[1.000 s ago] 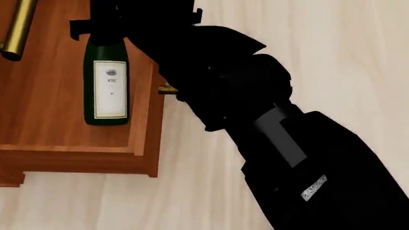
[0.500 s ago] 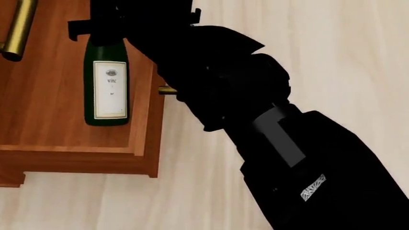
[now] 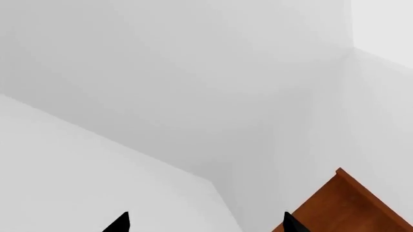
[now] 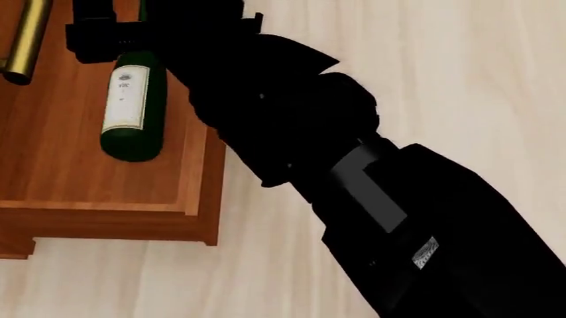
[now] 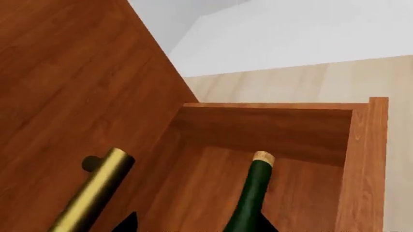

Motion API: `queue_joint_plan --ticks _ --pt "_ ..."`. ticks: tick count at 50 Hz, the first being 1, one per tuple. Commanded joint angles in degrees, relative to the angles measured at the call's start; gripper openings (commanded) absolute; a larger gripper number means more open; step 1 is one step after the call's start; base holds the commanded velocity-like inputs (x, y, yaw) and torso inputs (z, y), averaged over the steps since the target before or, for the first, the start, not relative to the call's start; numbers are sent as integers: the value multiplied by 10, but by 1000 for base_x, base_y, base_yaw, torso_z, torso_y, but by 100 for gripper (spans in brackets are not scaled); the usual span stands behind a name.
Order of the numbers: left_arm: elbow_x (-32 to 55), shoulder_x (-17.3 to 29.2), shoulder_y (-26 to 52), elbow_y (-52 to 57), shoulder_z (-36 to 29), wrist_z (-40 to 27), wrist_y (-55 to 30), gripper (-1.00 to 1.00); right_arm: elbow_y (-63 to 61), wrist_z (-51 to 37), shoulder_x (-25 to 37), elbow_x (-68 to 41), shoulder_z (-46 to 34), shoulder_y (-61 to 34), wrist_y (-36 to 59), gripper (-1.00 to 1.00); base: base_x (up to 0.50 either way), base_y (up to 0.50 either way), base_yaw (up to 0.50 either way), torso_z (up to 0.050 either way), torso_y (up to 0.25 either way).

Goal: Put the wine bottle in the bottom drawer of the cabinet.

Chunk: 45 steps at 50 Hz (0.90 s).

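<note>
Right claw (image 4: 119,33) sits at the neck end of the wine bottle (image 4: 131,109), over the pulled-out bottom drawer (image 4: 193,182). From the head view, its black body covers the top of the bottle, so I cannot tell whether it is clenched on the neck or let go. In the right wrist view only two dark finger tips (image 5: 127,223) peek in at the frame's edge, with the bottle's green neck running between them up to the tan cork (image 5: 262,157).

The bottle is inside the drawer's box, tilted, its base swung toward the near-left and its white label (image 4: 126,98) facing up. Its base hangs or rests above the drawer floor; I cannot tell which from here. The drawer's right wall runs just beside the bottle, and a side wall closes the box at the near end. The right wrist view shows the drawer's inner walls around the bottle's neck and the cork pointing toward the far corner.

A brass bar handle (image 4: 25,41) of an upper drawer front shows at the top-left corner of the head view, and again in the right wrist view, standing off the cabinet (image 5: 71,72) face above the open drawer.

The right arm (image 4: 354,185) stretches across pale wood flooring (image 4: 460,79) toward the drawer.

The left claw (image 3: 205,223) shows just two dark tips, set well apart and empty, pointing at white walls with a corner of reddish wood beside one tip.
</note>
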<state>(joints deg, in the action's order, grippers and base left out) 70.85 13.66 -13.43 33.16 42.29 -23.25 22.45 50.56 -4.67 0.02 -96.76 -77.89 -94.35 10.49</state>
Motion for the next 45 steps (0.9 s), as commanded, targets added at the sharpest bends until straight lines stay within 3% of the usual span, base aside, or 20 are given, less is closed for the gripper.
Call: queue_joint_plan --ticks 1,13,27,37,45 --pt "-4 2 1 1 -1 -6 -2 100 197 -91 0 -72 -153 53 219 100 0 -4 -4 0 -10" --pt "-8 2 2 -3 -3 -7 -2 100 204 -104 0 -28 -148 -48 216 100 0 -5 -5 0 -7" --pt "-13 2 1 -3 -3 -11 -3 100 153 -106 3 -7 -133 -240 229 100 0 -5 -4 0 -2" --pt "-16 3 1 -3 -3 -14 -4 100 -196 -300 173 -62 -68 -290 232 100 0 -2 0 0 0" --pt "-24 4 2 -2 -4 -18 -5 100 -350 -406 257 -94 -34 -290 216 100 0 0 0 0 0"
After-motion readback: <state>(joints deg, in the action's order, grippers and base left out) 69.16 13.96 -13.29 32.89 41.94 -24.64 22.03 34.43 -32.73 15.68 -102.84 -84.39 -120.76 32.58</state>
